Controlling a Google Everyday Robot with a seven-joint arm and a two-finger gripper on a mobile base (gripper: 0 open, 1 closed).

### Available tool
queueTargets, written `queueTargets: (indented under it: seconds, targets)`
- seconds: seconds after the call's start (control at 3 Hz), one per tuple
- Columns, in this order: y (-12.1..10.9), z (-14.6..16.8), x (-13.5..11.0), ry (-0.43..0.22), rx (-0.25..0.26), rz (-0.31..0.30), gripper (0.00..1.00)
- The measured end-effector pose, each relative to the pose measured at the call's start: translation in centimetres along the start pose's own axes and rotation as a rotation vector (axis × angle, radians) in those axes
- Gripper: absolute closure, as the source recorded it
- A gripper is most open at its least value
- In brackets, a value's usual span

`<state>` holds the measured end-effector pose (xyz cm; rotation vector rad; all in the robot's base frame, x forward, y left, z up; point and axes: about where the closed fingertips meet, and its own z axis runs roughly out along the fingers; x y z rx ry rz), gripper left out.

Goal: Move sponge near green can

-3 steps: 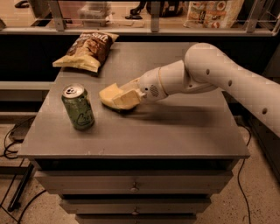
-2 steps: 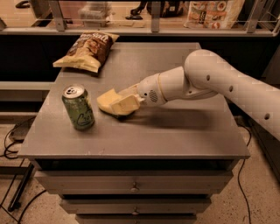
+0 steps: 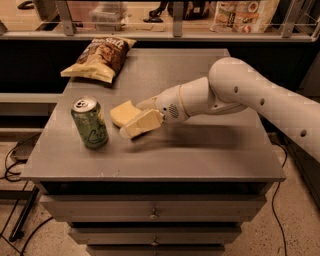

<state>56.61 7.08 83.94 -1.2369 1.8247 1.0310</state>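
Note:
The green can (image 3: 90, 123) stands upright on the left part of the grey table (image 3: 200, 150), silver top and pull tab up. The pale yellow sponge (image 3: 123, 112) is just right of the can, a small gap between them, on the tabletop. My gripper (image 3: 134, 119) reaches in from the right on the white arm (image 3: 240, 90). Its pale yellow fingers (image 3: 142, 124) are wide open just right of the sponge and do not grip it. The near finger covers part of the sponge.
A brown-and-yellow chip bag (image 3: 100, 57) lies at the table's back left corner. Drawers (image 3: 155, 215) run under the tabletop. A shelf with packaged goods (image 3: 240, 15) runs along the back. Cables lie on the floor at the left.
My gripper has carried the sponge to the left and a little toward the front, closer to the green can. The can and the chip bag have not moved.

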Motion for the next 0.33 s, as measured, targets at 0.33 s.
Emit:
queueTargets:
  seconds: [0.33]
  targets:
    - [0.0, 0.01, 0.0, 0.0, 0.0, 0.0, 0.0]
